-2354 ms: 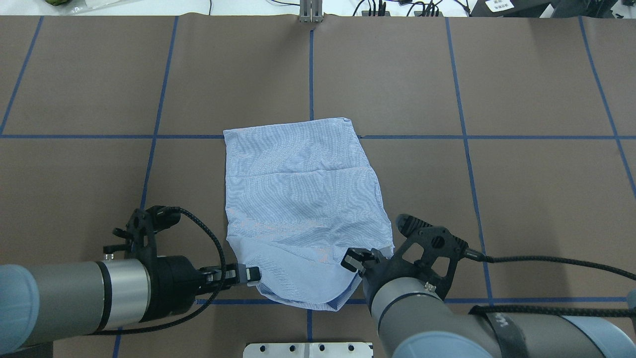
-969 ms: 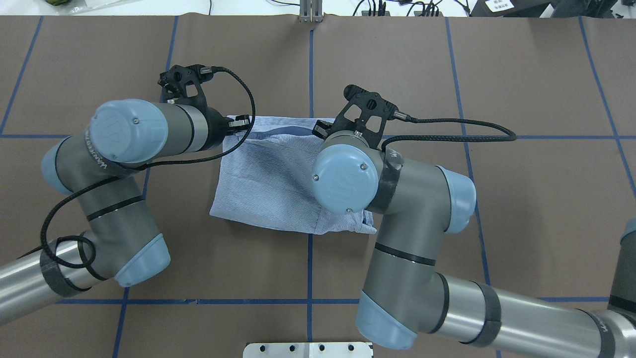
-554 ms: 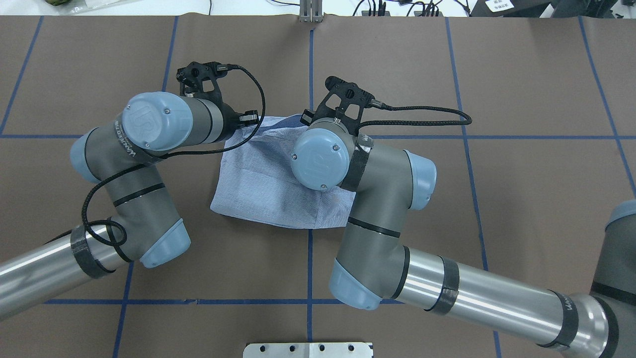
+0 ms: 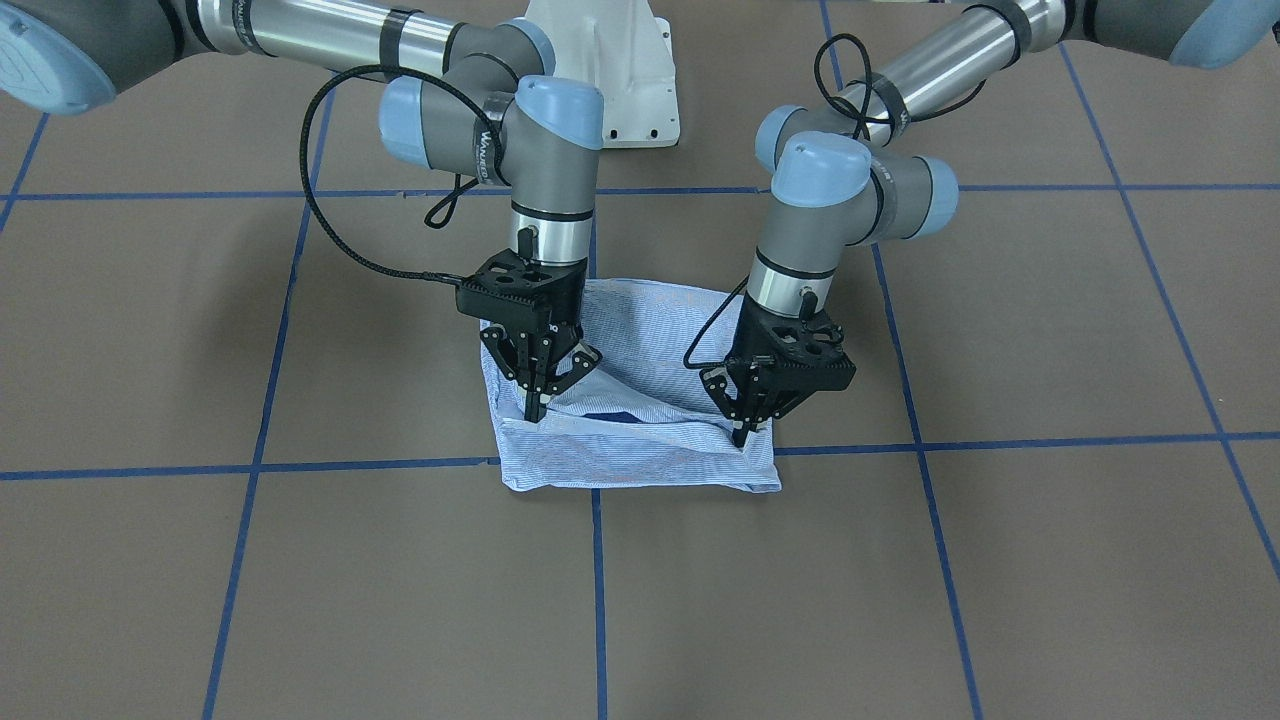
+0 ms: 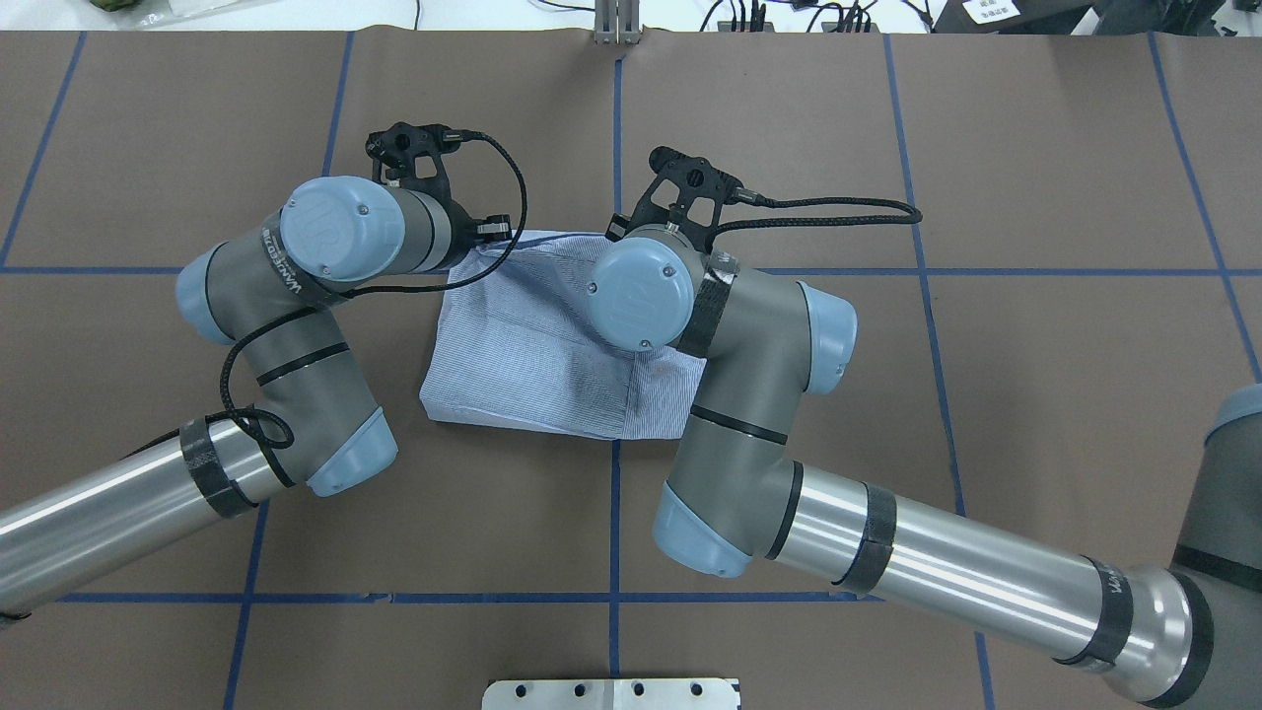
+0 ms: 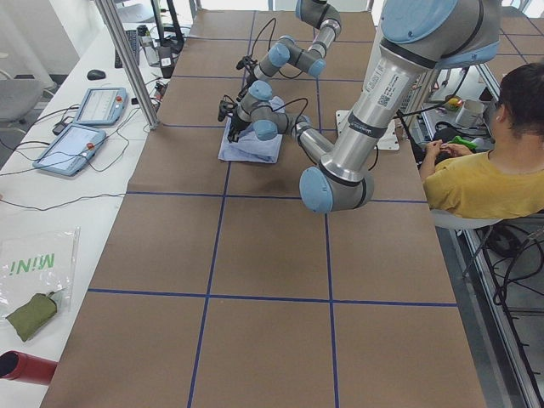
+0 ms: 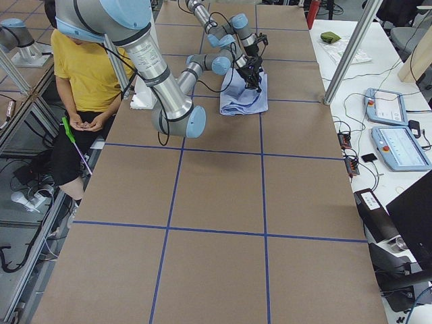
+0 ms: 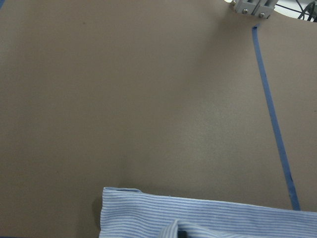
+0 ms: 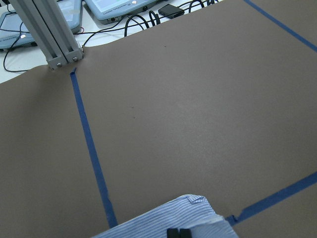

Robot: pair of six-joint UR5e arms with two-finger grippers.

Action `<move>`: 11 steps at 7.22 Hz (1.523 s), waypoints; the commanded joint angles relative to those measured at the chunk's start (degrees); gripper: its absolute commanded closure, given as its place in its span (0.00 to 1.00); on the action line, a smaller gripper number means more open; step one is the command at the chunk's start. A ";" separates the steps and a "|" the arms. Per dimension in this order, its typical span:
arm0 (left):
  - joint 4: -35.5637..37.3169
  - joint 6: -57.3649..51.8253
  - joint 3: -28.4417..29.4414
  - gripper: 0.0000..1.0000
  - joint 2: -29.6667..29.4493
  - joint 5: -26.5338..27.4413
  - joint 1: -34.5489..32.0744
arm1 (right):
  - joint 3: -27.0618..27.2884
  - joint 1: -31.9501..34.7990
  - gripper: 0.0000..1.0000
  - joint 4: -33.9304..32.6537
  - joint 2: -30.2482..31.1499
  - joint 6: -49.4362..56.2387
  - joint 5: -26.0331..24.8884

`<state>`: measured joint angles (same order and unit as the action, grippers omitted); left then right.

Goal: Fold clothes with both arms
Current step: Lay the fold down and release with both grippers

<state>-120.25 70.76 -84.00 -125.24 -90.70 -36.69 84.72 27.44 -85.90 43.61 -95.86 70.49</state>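
Here, the striped shirt point(image 4: 640, 470) is pinched by closed left gripper point(image 4: 741, 432) and right gripper point(image 4: 533, 408); its fold could be skewed by uneven release.

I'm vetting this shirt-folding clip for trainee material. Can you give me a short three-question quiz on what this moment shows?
1. True or false: the left gripper hangs clear of the shirt.
2. Where on the shirt do both grippers pinch? A) the side nearest the robot B) the side farthest from the robot C) the middle of it.
3. In the front-facing view, which gripper is on the view's left?
Key: 1 false, it is shut on the cloth. 2 B. 3 the right gripper.
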 commanded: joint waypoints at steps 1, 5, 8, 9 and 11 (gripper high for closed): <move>-0.16 -1.85 1.73 1.00 -0.53 -0.09 -0.05 | -4.02 0.16 1.00 3.96 -0.02 0.32 0.08; -4.99 -17.45 1.47 0.00 0.52 -12.92 -6.87 | -3.69 6.81 0.00 5.30 -2.83 3.49 15.39; -4.99 -28.45 -3.10 0.00 5.09 -16.08 -10.15 | -3.51 2.39 0.00 1.96 -5.20 3.75 12.77; -4.99 -29.01 -3.19 0.00 5.88 -16.78 -10.51 | -3.68 0.96 0.00 1.87 -5.20 4.97 9.78; -4.47 -39.14 -6.06 0.00 11.03 -25.36 -16.45 | -0.98 2.95 0.00 -3.20 -4.16 13.03 14.54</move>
<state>-125.05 38.14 -87.86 -117.77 -111.42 -49.62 81.90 29.27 -86.07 38.82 -87.60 82.06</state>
